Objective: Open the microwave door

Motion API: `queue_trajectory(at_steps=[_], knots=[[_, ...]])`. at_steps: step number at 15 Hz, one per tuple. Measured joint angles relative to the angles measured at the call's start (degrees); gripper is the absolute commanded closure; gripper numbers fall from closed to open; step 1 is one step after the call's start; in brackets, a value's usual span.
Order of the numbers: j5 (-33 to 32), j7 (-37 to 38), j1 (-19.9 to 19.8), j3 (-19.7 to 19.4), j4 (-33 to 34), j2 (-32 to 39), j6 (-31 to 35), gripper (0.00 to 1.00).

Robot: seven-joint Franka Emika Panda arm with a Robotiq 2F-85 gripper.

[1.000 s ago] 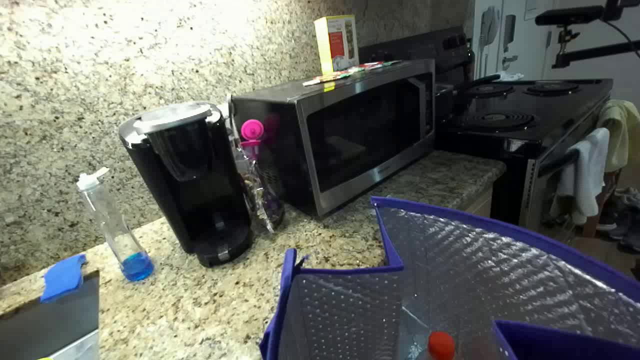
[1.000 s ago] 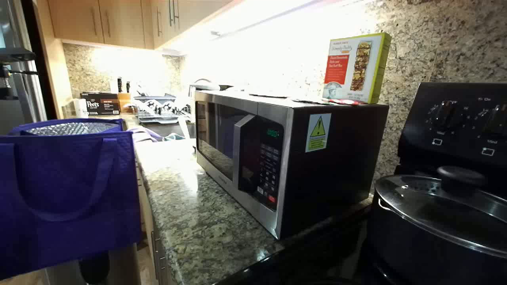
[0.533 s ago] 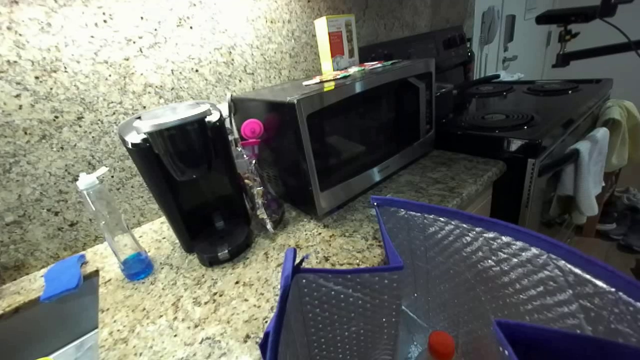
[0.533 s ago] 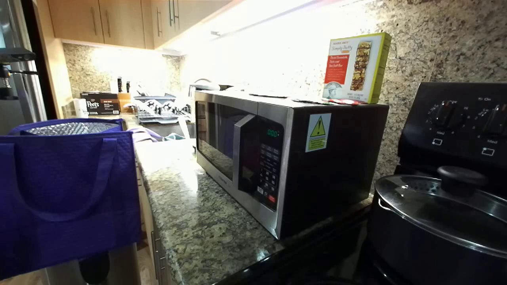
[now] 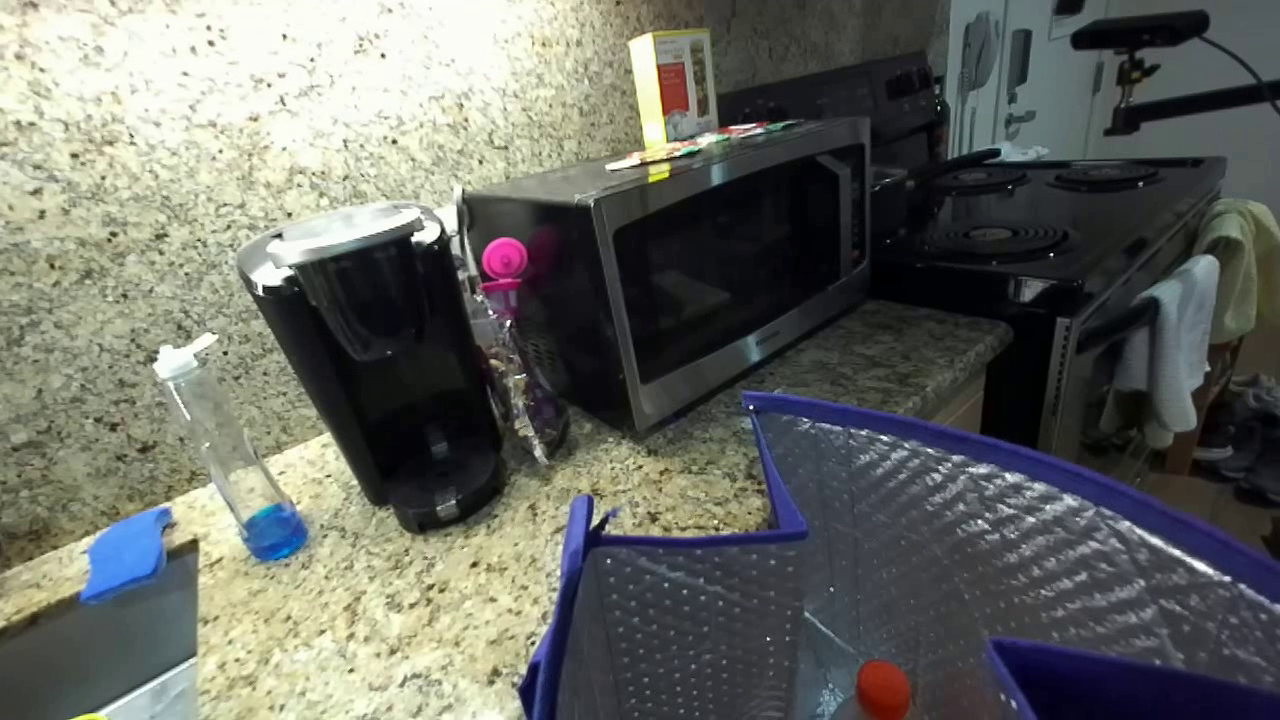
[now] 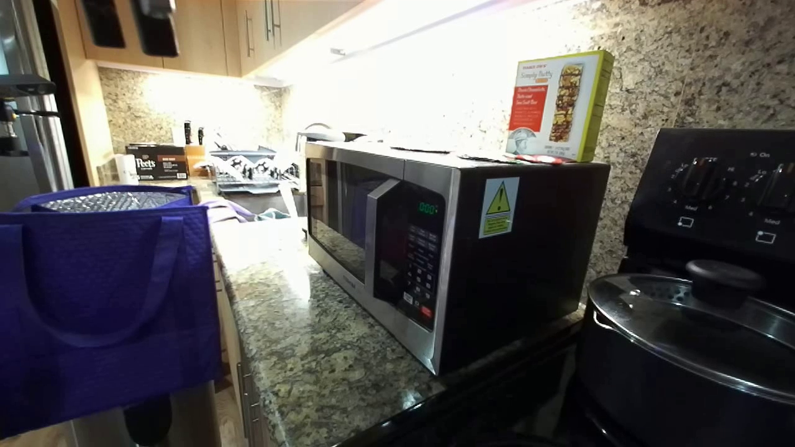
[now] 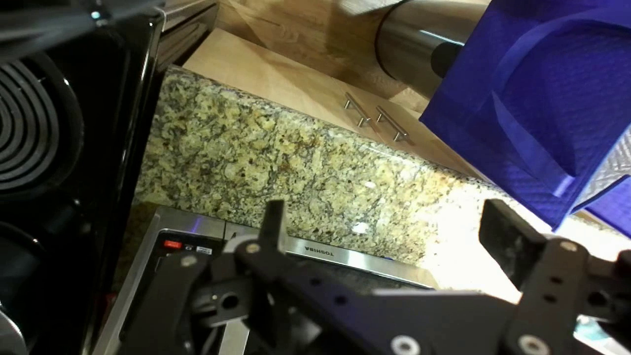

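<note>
Below the gripper (image 7: 387, 219) in the wrist view, partly masked by its fingers (image 7: 273, 222), is the microwave door (image 7: 345, 257). The door is closed; its lower rail, lettered TOSHIBA, shows between the fingers. The fingers stand wide apart and hold nothing. In an exterior view, they hang at the top edge, higher than the door handle (image 6: 380, 239) and apart from it. Also lower than the fingers there: the control panel (image 6: 424, 261), display lit green, and the microwave (image 6: 522, 267), with a snack box (image 6: 556, 105) upright on top. Wrist view, positions relative to the gripper: granite countertop (image 7: 276, 158), beyond the fingertips; black stove (image 7: 106, 123), to the left; cabinet front (image 7: 291, 84), farther beyond; purple bag (image 7: 542, 108), to the upper right.
</note>
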Motion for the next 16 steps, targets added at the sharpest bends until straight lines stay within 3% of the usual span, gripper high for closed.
queue_trajectory(at_steps=[5, 9, 16], knots=[[2.00, 1.92, -0.74, 0.30, 11.86, 16.26, 0.30, 0.00], [5.93, 4.89, -3.33, 0.60, 20.81, 28.26, -3.29, 0.00], [6.54, 5.69, -8.40, 3.49, 31.93, 41.16, -6.52, 0.00]])
